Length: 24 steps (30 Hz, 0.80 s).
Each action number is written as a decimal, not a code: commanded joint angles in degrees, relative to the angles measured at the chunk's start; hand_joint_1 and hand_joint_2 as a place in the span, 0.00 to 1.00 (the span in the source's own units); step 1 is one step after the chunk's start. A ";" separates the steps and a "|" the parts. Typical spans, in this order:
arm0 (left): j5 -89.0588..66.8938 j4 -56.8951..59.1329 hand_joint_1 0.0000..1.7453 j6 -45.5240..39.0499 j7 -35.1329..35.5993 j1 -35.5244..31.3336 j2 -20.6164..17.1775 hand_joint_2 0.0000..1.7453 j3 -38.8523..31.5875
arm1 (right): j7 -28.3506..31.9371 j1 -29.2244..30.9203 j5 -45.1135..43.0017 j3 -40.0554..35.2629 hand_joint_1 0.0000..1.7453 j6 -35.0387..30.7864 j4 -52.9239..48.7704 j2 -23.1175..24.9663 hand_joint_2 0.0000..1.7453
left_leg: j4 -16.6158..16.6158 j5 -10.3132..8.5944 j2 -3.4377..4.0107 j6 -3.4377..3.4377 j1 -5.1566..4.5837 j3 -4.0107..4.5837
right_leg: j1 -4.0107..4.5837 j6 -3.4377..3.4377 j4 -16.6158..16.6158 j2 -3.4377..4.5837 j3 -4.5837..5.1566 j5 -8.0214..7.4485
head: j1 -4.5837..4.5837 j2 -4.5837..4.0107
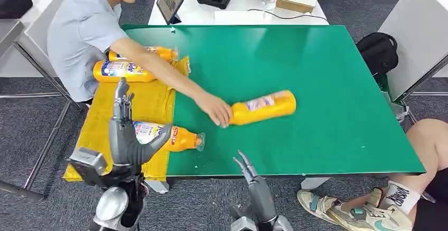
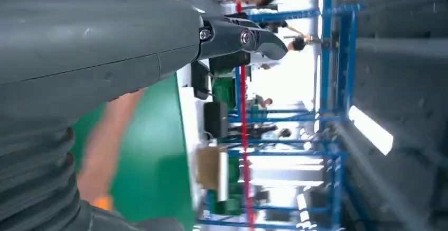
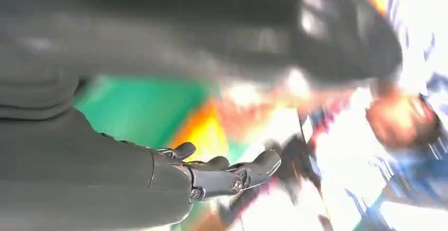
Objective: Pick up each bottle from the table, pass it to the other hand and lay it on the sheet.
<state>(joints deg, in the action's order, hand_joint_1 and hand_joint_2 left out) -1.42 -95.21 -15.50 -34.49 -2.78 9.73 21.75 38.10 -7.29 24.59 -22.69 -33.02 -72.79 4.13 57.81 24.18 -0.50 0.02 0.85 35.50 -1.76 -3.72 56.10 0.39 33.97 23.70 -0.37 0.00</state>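
Our right hand (image 1: 252,181) hovers at the near edge of the green table (image 1: 327,77), fingers apart and pointing forward, holding nothing. Our left hand (image 1: 128,136) is raised over the yellow sheet (image 1: 142,101) at the table's left end, fingers spread upward and empty, partly hiding a bottle (image 1: 179,138) that lies on the sheet just behind it. Two more bottles (image 1: 124,71) lie at the sheet's far end.

The bottle on the table (image 1: 264,107) lies ahead of the right hand, slightly to its right. It is on its side, its long axis running nearly left to right, the cap end toward the left. A person's hand (image 1: 216,109) is touching that cap end, the arm reaching in from the left.

We judge the right hand much the nearer of the two, so the pickup falls to it, once the person's hand is clear.
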 commanded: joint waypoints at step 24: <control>-9.41 2.04 0.00 -9.09 -0.74 4.27 0.66 1.00 1.10 | -16.62 8.83 28.06 16.46 0.00 7.62 4.35 -7.98 1.00 | -0.05 0.08 0.08 0.08 0.00 -0.29 | 0.05 0.18 -0.14 0.01 -0.33 0.01 | -0.02 0.00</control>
<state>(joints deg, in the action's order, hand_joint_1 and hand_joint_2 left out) -10.75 -97.24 -24.74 -35.63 2.82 10.54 22.56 21.88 -3.02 52.61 -4.68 -25.99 -76.63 -1.82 57.83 24.17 -0.53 0.05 0.80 35.51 -1.81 -3.75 56.08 0.38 33.94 23.68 -0.39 0.00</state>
